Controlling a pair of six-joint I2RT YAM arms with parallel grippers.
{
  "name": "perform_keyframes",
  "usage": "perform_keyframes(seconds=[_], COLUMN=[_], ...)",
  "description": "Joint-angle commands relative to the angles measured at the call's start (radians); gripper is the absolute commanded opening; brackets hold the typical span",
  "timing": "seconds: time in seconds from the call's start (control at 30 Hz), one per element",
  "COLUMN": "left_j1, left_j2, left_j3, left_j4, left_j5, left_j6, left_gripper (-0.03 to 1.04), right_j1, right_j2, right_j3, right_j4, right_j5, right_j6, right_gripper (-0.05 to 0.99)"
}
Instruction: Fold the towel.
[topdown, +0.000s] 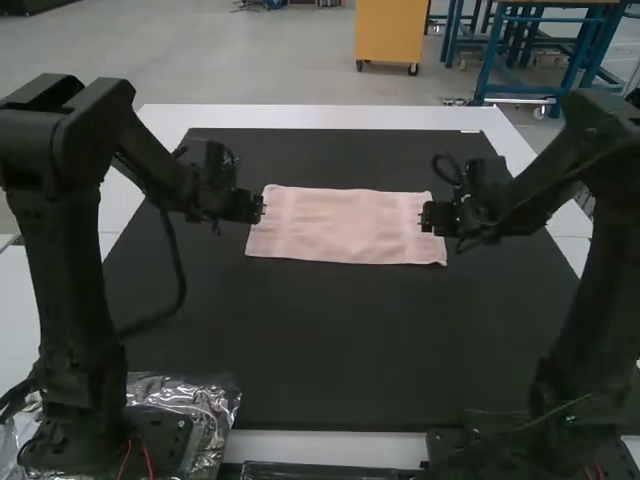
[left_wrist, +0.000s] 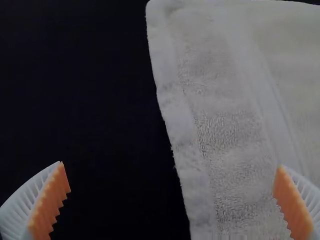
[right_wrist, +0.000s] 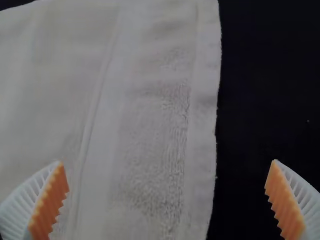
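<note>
well, the pink, banded towel (topdown: 345, 228) lies flat, left hand (topdown: 263, 208) and right hand (topdown: 422, 217) both spread

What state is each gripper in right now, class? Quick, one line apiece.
Left gripper: open, holding nothing, by the towel's left end.
Right gripper: open, holding nothing, by its right end.

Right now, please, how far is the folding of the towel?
Done: the pale pink rectangular towel lies flat on the black mat; I cannot tell whether it is already folded once. In hand: nothing; the left gripper and right gripper, with white ribbed, orange-padded fingers, are open at its short ends. Left: probably gripping and folding it over.
</note>
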Motion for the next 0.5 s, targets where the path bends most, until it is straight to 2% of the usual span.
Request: perform_keyframes(seconds=[0.0, 0.47], left_j1=[-0.006, 0.001], left_j2=[0.028, 0.16], left_j3=[0.059, 0.187], left_j4=[0.006, -0.012], left_j5=[-0.008, -0.009], left_j6=[-0.008, -0.005], left_gripper=[0.96, 0.96], right_j1=[0.0, -0.023], right_j2=[0.044, 0.245], right_j3=[0.057, 0.253], right_j4=[0.024, 0.048], right_j5=[0.016, 0.017], right_j6=[-0.009, -0.03], right_gripper=[0.91, 0.91])
